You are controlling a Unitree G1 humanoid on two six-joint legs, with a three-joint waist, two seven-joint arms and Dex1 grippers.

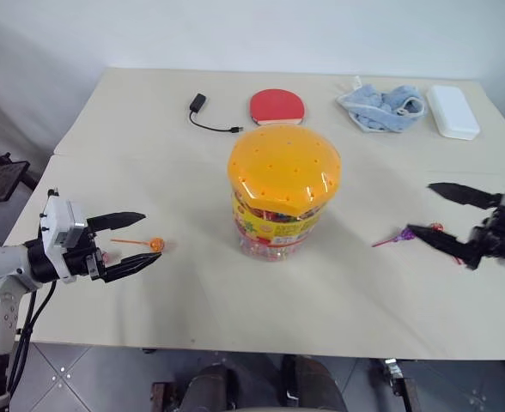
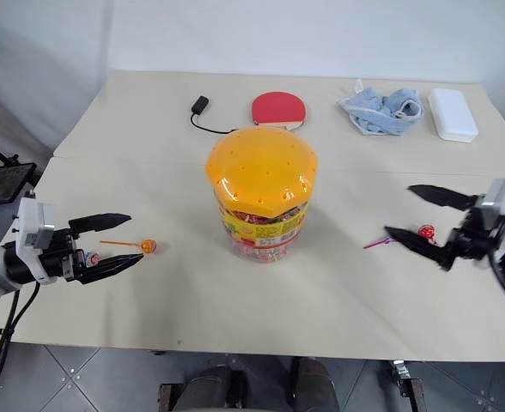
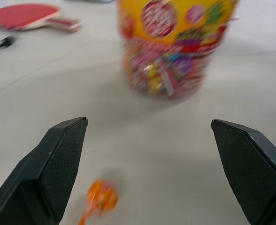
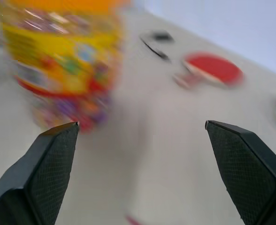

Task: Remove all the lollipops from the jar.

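- Two grippers, left (image 1: 136, 240) and right (image 1: 439, 215), both spread wide, holding nothing.
- Jar (image 1: 282, 193) at table centre, lid on.
- Orange lollipop (image 1: 155, 245) at jar's 9 o'clock; purple lollipop (image 1: 404, 234) and red lollipop (image 2: 426, 231) at 3.
- Lollipops likely light, rigid; pinch the stick.

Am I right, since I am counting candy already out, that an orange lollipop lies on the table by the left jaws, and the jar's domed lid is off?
Not quite. The orange lollipop does lie on the table by the left gripper, whose jaws are open, but the jar still wears its domed lid. The left eye view shows it.
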